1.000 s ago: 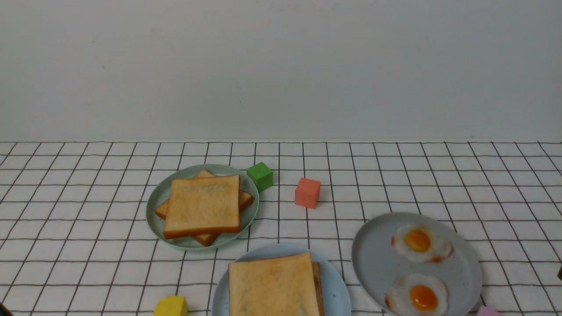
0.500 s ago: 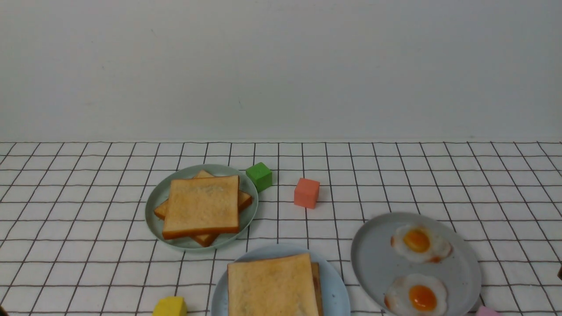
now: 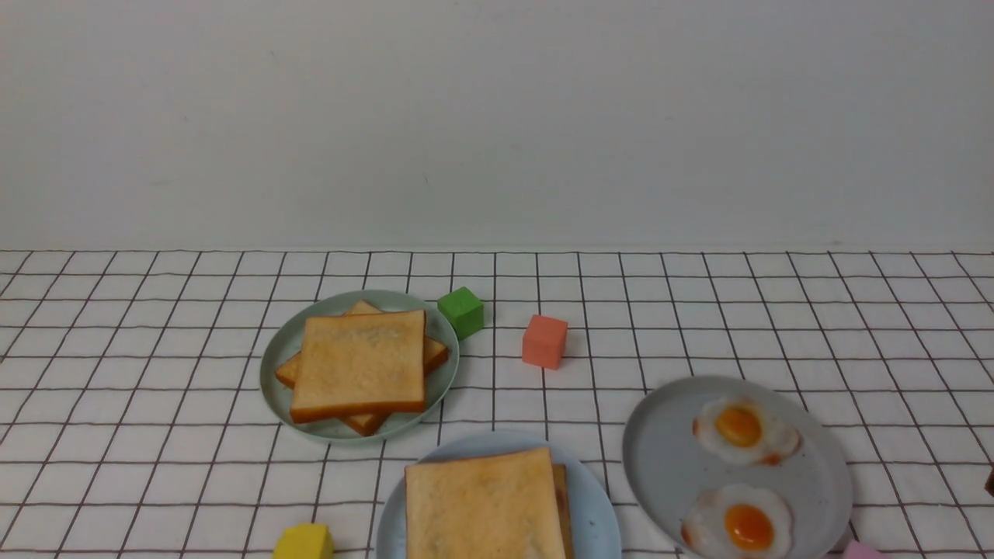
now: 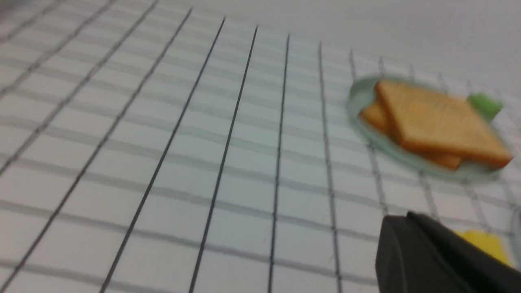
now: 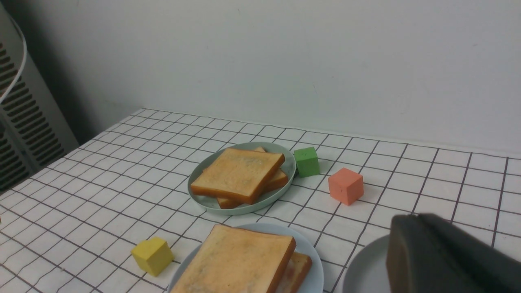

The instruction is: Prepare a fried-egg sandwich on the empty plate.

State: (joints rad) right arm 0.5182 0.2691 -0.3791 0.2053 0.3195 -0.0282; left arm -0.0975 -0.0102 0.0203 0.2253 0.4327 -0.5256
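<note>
Sandwich [image 3: 485, 505] on blue plate [image 3: 594, 505], near centre. Left gripper [image 4: 411, 244] closed; right gripper [image 5: 423, 248] state unclear.

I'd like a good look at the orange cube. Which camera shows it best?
The right wrist view: the orange cube appears large with three faces visible. The front view shows it smaller, further off. The left wrist view misses it.

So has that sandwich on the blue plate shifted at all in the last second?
No. The fried-egg sandwich sits in the same spot on the light blue plate, with the same gap to the yellow cube beside it.
</note>
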